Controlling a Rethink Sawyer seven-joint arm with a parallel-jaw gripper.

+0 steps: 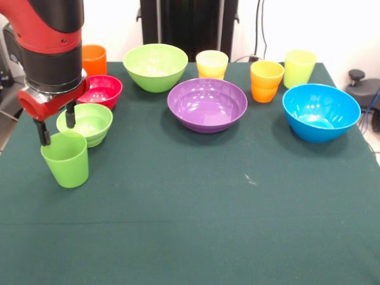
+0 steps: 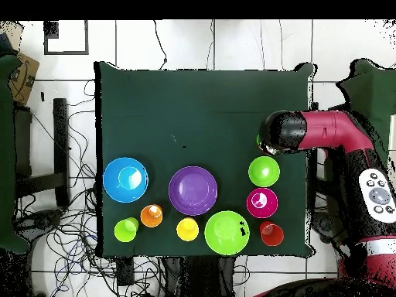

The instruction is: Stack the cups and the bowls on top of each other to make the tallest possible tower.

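My gripper (image 1: 56, 135) is down at the rim of the green cup (image 1: 65, 160), which stands on the cloth at the front left. In the overhead view the arm (image 2: 309, 131) covers the cup. Just behind it are the small lime bowl (image 1: 86, 122), the red bowl (image 1: 101, 90) and the orange cup (image 1: 94, 59). Further right are the large lime bowl (image 1: 155, 66), pale yellow cup (image 1: 212, 63), purple bowl (image 1: 207, 104), orange-yellow cup (image 1: 266, 81), yellow-green cup (image 1: 299, 68) and blue bowl (image 1: 320, 111). Nothing is stacked.
The table carries a dark green cloth (image 1: 196, 225) with bare room across its near half in the front view. The robot's black pedestal (image 1: 189, 27) stands behind the back row. Cables lie on the floor around the table (image 2: 69, 232).
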